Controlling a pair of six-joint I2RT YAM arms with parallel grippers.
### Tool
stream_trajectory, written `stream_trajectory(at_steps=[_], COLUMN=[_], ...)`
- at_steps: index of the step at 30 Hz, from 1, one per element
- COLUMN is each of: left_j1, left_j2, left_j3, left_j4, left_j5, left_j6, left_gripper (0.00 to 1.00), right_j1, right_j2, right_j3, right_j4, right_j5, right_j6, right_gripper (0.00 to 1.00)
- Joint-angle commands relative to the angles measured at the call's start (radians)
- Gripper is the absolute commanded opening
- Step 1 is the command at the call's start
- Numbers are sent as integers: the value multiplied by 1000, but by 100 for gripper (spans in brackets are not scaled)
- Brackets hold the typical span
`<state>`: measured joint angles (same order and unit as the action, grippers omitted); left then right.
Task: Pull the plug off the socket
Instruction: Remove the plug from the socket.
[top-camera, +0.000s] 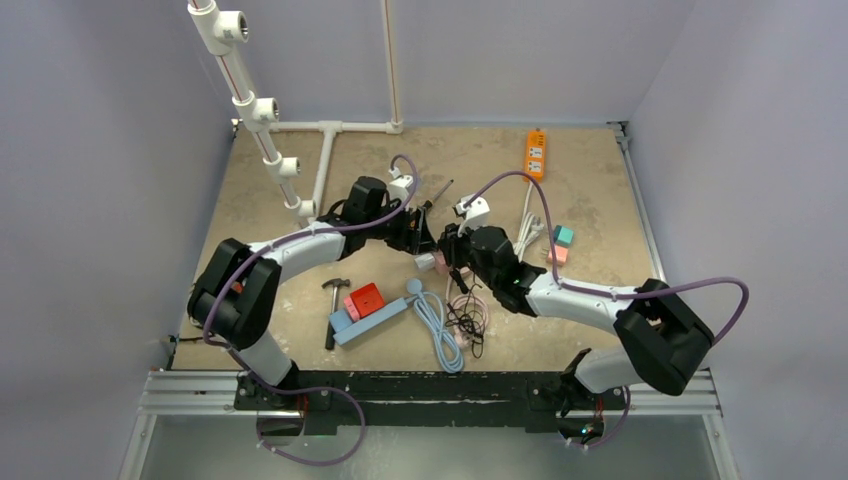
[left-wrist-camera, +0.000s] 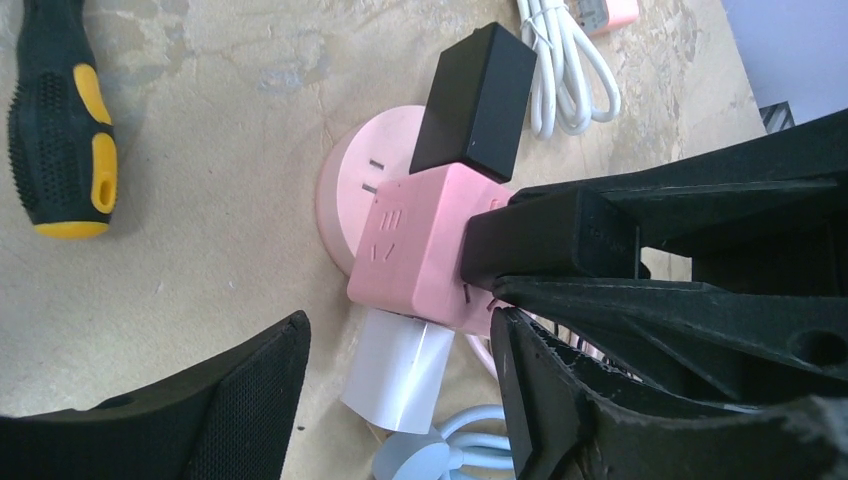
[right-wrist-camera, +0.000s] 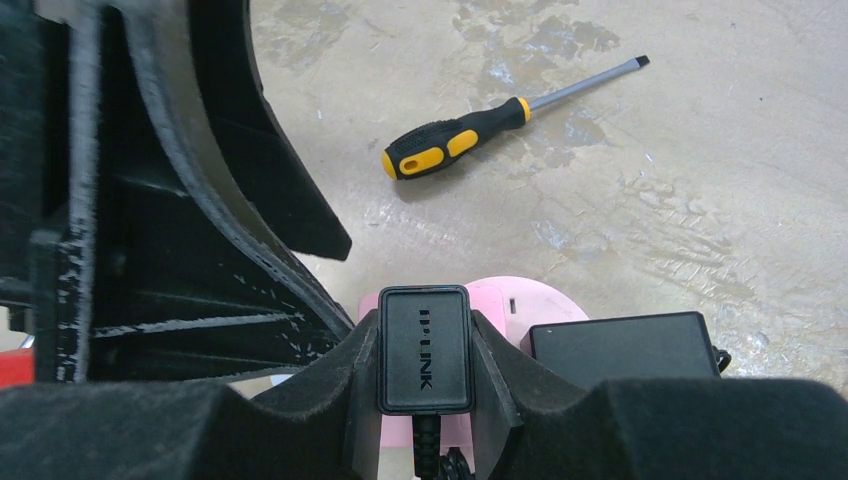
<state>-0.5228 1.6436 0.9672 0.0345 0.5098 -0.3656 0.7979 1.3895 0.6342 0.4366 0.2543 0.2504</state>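
Right wrist: right gripper (right-wrist-camera: 424, 335) is clamping the flanks of the rigid, likely light plug (right-wrist-camera: 424, 365); left gripper (left-wrist-camera: 398, 345) is closing on the socket (left-wrist-camera: 420, 250).

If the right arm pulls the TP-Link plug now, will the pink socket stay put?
Probably not: the pink socket looks small and light, and the left gripper closing on it is still open. The black adapter and white adapter sticking out may make it tip.
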Motion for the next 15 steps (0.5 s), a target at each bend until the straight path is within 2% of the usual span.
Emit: stream_trajectory(at_steps=[1, 15], left_j1=[4, -2], left_j2=[34, 93], left_j3=[0, 10], left_j4=[68, 18], left_j5=[40, 3], left_j6=[-33, -19], left_gripper=[65, 51], right_j1=[26, 30], right_j2=[12, 5], right_j3=[33, 35], right_j4=[29, 14], right_j5=[31, 45], right_j6=[-7, -2], right_gripper=[0, 0])
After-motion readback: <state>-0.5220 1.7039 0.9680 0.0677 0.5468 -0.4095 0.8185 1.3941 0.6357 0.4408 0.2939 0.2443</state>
